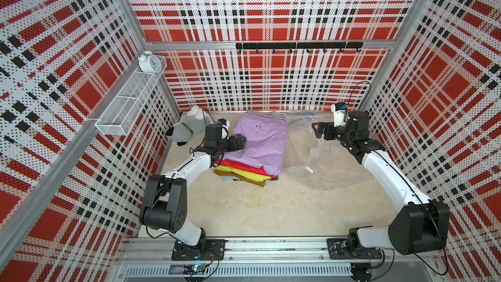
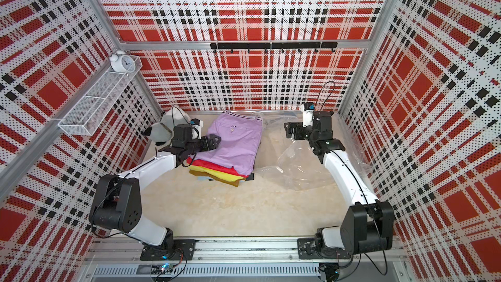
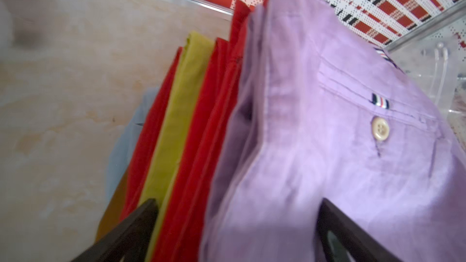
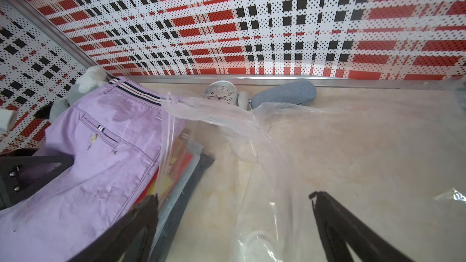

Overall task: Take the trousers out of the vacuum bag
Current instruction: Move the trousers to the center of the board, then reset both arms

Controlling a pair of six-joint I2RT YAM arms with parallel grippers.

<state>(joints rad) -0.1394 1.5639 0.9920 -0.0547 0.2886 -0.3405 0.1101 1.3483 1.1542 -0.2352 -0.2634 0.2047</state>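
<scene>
The trousers lie as a folded stack on the floor, lilac pair on top, with red, yellow-green and mustard-brown edges fanned out beneath. My left gripper hovers open at the stack's left edge. In the left wrist view its gripper has wide jaws with lilac and red cloth between them. The vacuum bag lies crumpled to the right, its zip edge leaning on the stack's side. My right gripper is open above the bag.
A grey-white plush toy sits in the back left corner behind my left wrist. A wire shelf on the left wall carries an alarm clock. Another clock and a grey-blue case rest against the back wall.
</scene>
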